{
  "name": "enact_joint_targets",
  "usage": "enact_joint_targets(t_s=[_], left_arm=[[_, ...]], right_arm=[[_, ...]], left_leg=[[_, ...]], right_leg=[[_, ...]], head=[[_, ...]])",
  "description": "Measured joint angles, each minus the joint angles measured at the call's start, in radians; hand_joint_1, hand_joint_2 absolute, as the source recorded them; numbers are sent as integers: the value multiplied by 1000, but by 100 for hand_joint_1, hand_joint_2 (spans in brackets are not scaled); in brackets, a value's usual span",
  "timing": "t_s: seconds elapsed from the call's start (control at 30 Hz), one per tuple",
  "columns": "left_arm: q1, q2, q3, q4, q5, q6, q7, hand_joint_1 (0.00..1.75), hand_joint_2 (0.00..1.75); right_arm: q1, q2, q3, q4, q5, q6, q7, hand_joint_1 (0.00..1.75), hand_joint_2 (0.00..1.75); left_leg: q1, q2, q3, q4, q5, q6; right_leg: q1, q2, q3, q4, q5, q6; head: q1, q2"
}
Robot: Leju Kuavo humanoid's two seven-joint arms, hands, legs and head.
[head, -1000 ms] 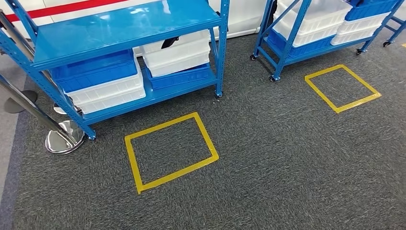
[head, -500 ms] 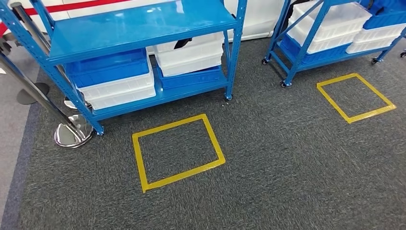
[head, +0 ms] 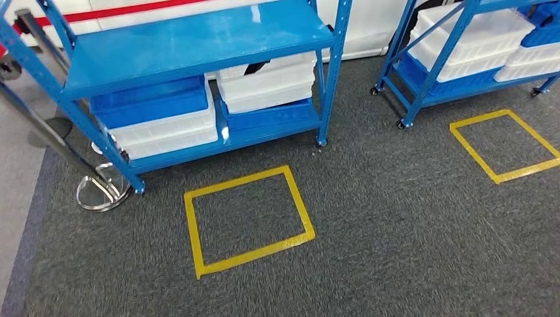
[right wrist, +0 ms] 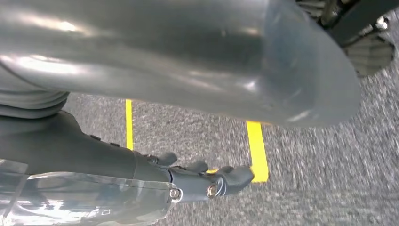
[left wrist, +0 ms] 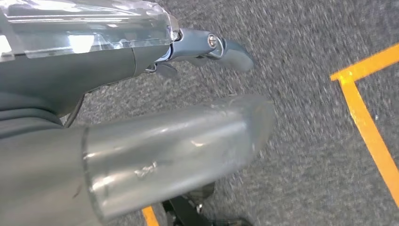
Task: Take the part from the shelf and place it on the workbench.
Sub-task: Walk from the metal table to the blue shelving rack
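A blue shelf (head: pixel 191 43) stands ahead on the left in the head view. Its lower level holds stacked white bins (head: pixel 267 86) and blue bins (head: pixel 148 102). A dark thing (head: pixel 257 68) pokes out of the top white bin; I cannot tell what it is. My left hand (left wrist: pixel 179 141) hangs over grey carpet, fingers (left wrist: pixel 226 47) stretched out and holding nothing. My right hand (right wrist: pixel 164 61) hangs the same way, its dark fingers (right wrist: pixel 230 176) apart and empty, above a yellow tape line (right wrist: pixel 256 150).
A yellow tape square (head: pixel 247 254) marks the carpet in front of the shelf. A second blue shelf (head: pixel 429 92) with bins stands at the right behind another tape square (head: pixel 472 148). A chrome post base (head: pixel 99 193) sits at the left.
The whole head view has shifted: shelves and tape squares sit further right and slightly lower, so the camera has moved. Nothing on the shelves has changed.
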Motion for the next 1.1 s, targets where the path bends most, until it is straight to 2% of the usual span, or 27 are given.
enact_joint_targets(t_s=[0.07,0.1,0.17,0.2,0.23,0.27,0.37,0.4,0.43,0.47,0.53,0.57,0.6,0.67,0.7,0.73,0.77,0.8,0.83,0.87,0.9,0.93,0.97,1.0,1.03,1.1], left_arm=[[-3,-1,0,0,-1,-2,-1,0,0],[-3,-1,0,0,-2,-3,-1,0,0],[-1,-2,0,0,-3,-4,-1,0,0],[1,-2,0,0,-4,-4,-1,0,0],[4,-3,0,0,-6,-4,-1,0,0],[5,-3,0,0,-7,-3,-1,0,0],[11,-3,0,0,-13,3,-1,0,0],[10,-3,0,0,-15,5,-1,0,0],[7,-3,0,-1,-16,7,-1,0,0],[2,-3,0,-1,-16,8,-2,0,0],[-4,-4,0,-1,-15,9,-3,0,0],[-5,-4,0,-1,-14,9,-4,0,0],[-6,-4,0,-1,-14,10,-4,0,0],[-7,-6,0,-1,-14,11,-4,0,0],[-6,-7,0,-1,-14,12,-4,0,0],[-5,-8,0,-1,-14,12,-3,0,0],[-3,-10,0,-1,-14,12,-3,0,0],[-3,-11,0,-1,-15,12,-3,0,0],[-3,-12,0,-1,-15,12,-2,0,0],[-5,-13,0,-1,-15,12,-2,0,0],[-6,-14,0,-1,-15,12,-2,0,0],[-6,-14,0,-1,-15,12,-1,0,0],[-5,-14,0,-1,-15,12,-1,0,0],[-2,-14,0,-1,-15,12,0,0,0],[1,-15,0,-1,-15,12,1,0,0],[1,-15,0,-1,-14,11,1,0,0]], right_arm=[[-1,0,-1,0,6,0,8,0,0],[-1,-1,-1,0,10,0,11,0,0],[-2,-3,-1,0,17,0,15,0,0],[-2,-4,-1,0,16,0,16,0,0],[-2,-5,-2,0,13,0,15,0,0],[-2,-6,-5,0,9,2,13,0,0],[-5,-6,-11,0,16,7,11,0,0],[-5,-6,-10,0,23,8,14,0,0],[-7,-6,-10,0,29,8,16,0,0],[-9,-7,-10,0,32,8,17,0,0],[-14,-8,-9,0,36,8,18,0,0],[-17,-9,-9,0,37,9,18,0,0],[-18,-10,-9,0,39,10,17,0,0],[-16,-10,-9,0,40,12,17,0,0],[-14,-10,-9,0,41,12,17,0,0],[-11,-11,-9,0,41,12,17,0,0],[-8,-11,-9,0,41,12,18,0,0],[-6,-12,-9,0,42,13,18,0,0],[-4,-12,-9,0,43,13,19,0,0],[-3,-12,-9,0,43,13,20,0,0],[-2,-12,-9,0,44,13,22,0,0],[-3,-12,-9,0,44,14,23,0,0],[-5,-12,-9,0,43,14,24,0,0],[-7,-12,-9,0,41,15,23,0,0],[-8,-11,-9,0,37,16,21,0,0],[-5,-10,-11,0,27,16,17,0,0]], left_leg=[[3,5,-51,95,9,-9],[4,7,-91,155,-5,-13],[5,8,-172,235,-79,-17],[5,8,-200,243,-113,-17],[5,9,-216,225,-127,-16],[5,9,-223,186,-106,-14],[-4,43,-229,50,86,2],[-9,52,-230,32,129,9],[-12,51,-231,28,141,13],[-13,41,-226,27,141,17],[-9,20,-216,16,139,25],[-5,13,-212,10,139,29],[-3,6,-210,7,137,33],[-2,-13,-206,5,132,39],[-2,-25,-203,5,128,39],[-1,-38,-198,5,125,37],[1,-52,-192,6,121,35],[3,-65,-187,6,118,31],[3,-76,-185,9,114,26],[3,-88,-184,10,111,21],[4,-97,-186,11,110,15],[5,-106,-187,10,110,9],[7,-116,-189,7,111,2],[8,-114,-189,7,110,-4],[7,-96,-193,15,104,-9],[7,-36,-224,86,61,-17]], right_leg=[[-2,-7,34,-14,-13,-12],[-1,-10,49,-19,-24,-15],[0,-16,79,-24,-47,-17],[0,-18,97,-25,-61,-16],[1,-20,116,-25,-74,-15],[1,-22,135,-24,-88,-13],[5,-31,177,-16,-129,-5],[7,-36,184,-14,-141,1],[8,-41,193,-13,-152,7],[7,-48,200,-16,-161,15],[2,-41,202,-3,-180,28],[1,-30,186,30,-200,32],[-1,-17,155,83,-224,35],[-4,-7,70,211,-264,40],[-6,-6,38,247,-260,42],[-7,-4,23,247,-234,43],[-8,1,25,210,-190,43],[-10,13,38,151,-140,42],[-11,35,54,92,-103,41],[-12,53,66,47,-80,40],[-12,66,73,21,-73,37],[-10,69,77,12,-77,33],[-9,60,79,8,-77,26],[-9,49,83,3,-75,19],[-9,39,87,-2,-74,11],[-10,18,94,-10,-73,-2]], head=[[-5,0],[-7,0],[-8,0],[-9,0],[-8,0],[-8,0],[-9,0],[-9,0],[-9,0],[-8,0],[-7,0],[-6,0],[-5,0],[-4,0],[-4,0],[-4,0],[-4,0],[-3,0],[-3,0],[-3,0],[-2,0],[-3,0],[-3,0],[-3,0],[-6,0],[-13,0]])
